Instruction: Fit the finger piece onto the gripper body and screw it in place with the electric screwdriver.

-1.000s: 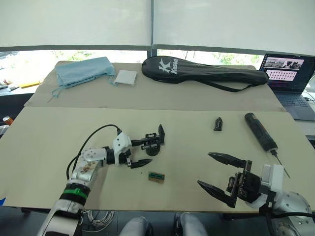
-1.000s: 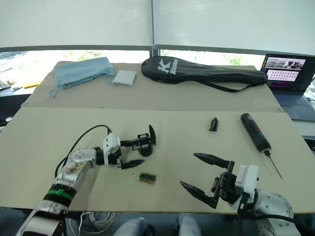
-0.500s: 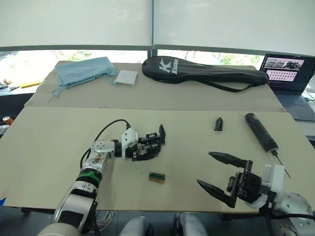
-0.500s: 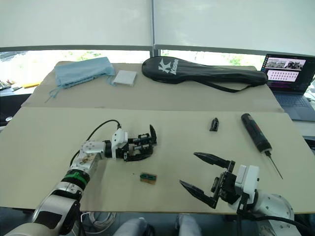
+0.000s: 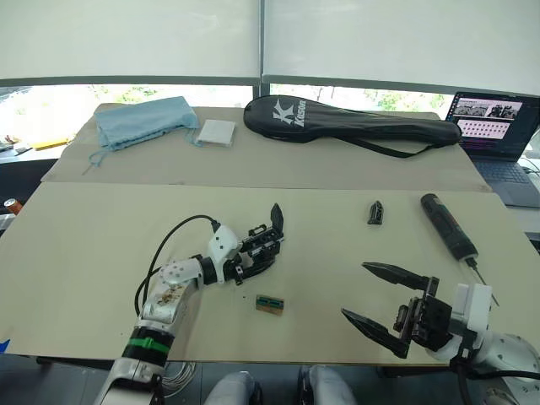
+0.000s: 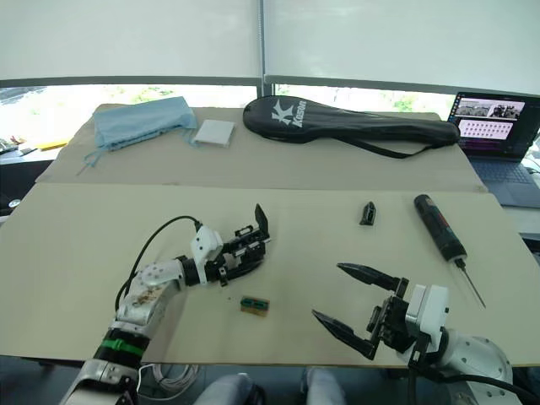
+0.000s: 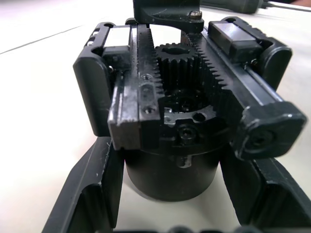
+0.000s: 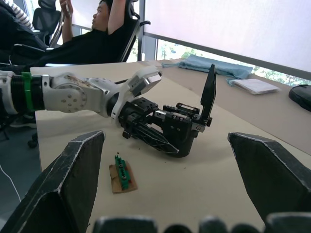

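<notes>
The gripper body, a black block on a round base with one pointed finger sticking up, stands at the middle of the beige table. My left gripper is shut on its round base, one finger on each side, and the left wrist view shows its gear and racks close up. The finger piece lies on the table farther right. Beyond it the electric screwdriver lies with its bit pointing toward the front edge. My right gripper hangs open and holding nothing near the front right.
A small green circuit board on a cardboard scrap lies just in front of the gripper body. At the back are a black racket bag, a blue cloth, a white pad and a laptop. A seated person is off to the side.
My left gripper went from open beside the gripper body to shut around its base, and the body now stands slightly higher and more tilted. The right gripper stayed where it was.
</notes>
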### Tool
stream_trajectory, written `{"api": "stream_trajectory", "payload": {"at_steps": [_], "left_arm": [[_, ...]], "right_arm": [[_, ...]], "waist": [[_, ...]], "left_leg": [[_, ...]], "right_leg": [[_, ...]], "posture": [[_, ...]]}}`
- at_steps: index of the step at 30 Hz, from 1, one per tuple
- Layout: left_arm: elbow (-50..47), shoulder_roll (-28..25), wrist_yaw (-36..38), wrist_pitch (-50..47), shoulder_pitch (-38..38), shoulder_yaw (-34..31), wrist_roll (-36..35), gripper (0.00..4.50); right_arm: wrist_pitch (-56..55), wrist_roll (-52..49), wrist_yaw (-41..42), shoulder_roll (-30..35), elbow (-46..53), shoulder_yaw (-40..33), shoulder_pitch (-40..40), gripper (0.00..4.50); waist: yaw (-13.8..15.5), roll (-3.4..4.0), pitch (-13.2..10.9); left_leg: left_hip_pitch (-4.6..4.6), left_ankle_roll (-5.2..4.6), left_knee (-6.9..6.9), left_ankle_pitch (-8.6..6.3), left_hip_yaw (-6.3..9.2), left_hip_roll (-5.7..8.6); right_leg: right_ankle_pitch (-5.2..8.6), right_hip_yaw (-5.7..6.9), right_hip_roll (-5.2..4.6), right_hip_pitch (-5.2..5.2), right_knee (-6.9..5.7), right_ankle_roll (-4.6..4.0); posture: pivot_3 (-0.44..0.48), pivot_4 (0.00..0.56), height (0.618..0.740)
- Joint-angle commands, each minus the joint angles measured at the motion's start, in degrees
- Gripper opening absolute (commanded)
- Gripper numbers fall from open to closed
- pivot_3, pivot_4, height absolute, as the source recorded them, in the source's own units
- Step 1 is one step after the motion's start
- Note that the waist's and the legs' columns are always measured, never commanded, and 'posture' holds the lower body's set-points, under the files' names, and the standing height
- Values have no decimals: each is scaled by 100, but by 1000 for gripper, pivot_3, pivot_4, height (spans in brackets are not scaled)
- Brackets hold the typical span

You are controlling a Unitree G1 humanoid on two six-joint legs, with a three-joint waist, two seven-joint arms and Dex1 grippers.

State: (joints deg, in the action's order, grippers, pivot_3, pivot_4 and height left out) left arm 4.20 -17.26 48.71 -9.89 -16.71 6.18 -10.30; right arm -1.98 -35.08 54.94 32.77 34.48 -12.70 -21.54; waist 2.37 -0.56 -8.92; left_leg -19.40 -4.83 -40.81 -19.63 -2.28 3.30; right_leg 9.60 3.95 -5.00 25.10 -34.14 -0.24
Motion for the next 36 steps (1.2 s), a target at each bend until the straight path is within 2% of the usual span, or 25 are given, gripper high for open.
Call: {"api": "stream_trajectory", "payload": {"at_steps": [1, 7, 16, 18, 20, 21, 28, 32, 36], "left_arm": [[-732, 161, -410, -126, 143, 130, 27, 2323], [-635, 383, -1084, 361, 466, 283, 463, 2323], [-541, 378, -1124, 286, 635, 365, 325, 2323], [-588, 318, -1042, 194, 642, 376, 262, 3369], [-559, 194, -976, 194, 632, 364, 276, 4204], [-519, 102, -902, 183, 625, 331, 256, 4475], [112, -593, 37, 403, 203, 119, -54, 4475], [687, -977, 1124, 475, -364, 58, -460, 4475], [1587, -1111, 1995, 1164, -939, 162, -402, 4475]], "right_arm": [[-121, -82, 36, 12, 120, -134, -24, 4500], [-172, -104, 130, 22, 38, -158, -10, 4500], [-167, -121, 348, 52, -101, -255, 36, 4500], [-159, -113, 370, 43, -104, -256, 43, 4500], [-148, -106, 388, 34, -108, -250, 54, 4500], [-141, -104, 391, 28, -100, -243, 55, 4500], [-120, -98, 371, -4, -71, -195, 52, 4500], [-99, -97, 331, -9, -64, -187, 82, 4500], [-86, -94, 308, -9, -47, -185, 79, 4500]], "waist": [[-5, 1, 0], [-3, 0, 0], [-5, 0, 0], [-5, 1, 0], [-6, 1, 1], [-7, 3, 2], [-18, 8, 5], [-21, 8, 5], [-9, 8, 5]], "left_leg": [[0, 0, 0, 0, 0, 0], [1, 0, 1, 0, 0, 0], [3, -4, 2, -2, 0, -1], [3, -5, 2, -3, 0, -1], [4, -5, 2, -3, 0, -2], [4, -5, 2, -3, 0, -2], [7, -5, 2, -3, 0, -3], [5, -5, 1, -3, 0, -1], [5, -4, 0, -2, 0, 2]], "right_leg": [[0, 0, 0, 0, 0, 0], [0, -1, 1, 1, 0, 0], [0, -3, 0, 0, 0, -1], [0, -3, 0, 0, 0, -1], [0, -3, 0, 0, -1, -1], [0, -3, 0, 0, 0, -1], [0, -2, 1, 0, -4, -1], [0, 0, 2, 1, -5, -1], [0, 5, 3, 0, -1, -1]], "posture": [[0, 150, 740], [0, 150, 740], [0, 150, 740], [0, 150, 740], [0, 150, 740], [0, 150, 740], [0, 150, 740], [0, 150, 740], [0, 150, 740]]}}
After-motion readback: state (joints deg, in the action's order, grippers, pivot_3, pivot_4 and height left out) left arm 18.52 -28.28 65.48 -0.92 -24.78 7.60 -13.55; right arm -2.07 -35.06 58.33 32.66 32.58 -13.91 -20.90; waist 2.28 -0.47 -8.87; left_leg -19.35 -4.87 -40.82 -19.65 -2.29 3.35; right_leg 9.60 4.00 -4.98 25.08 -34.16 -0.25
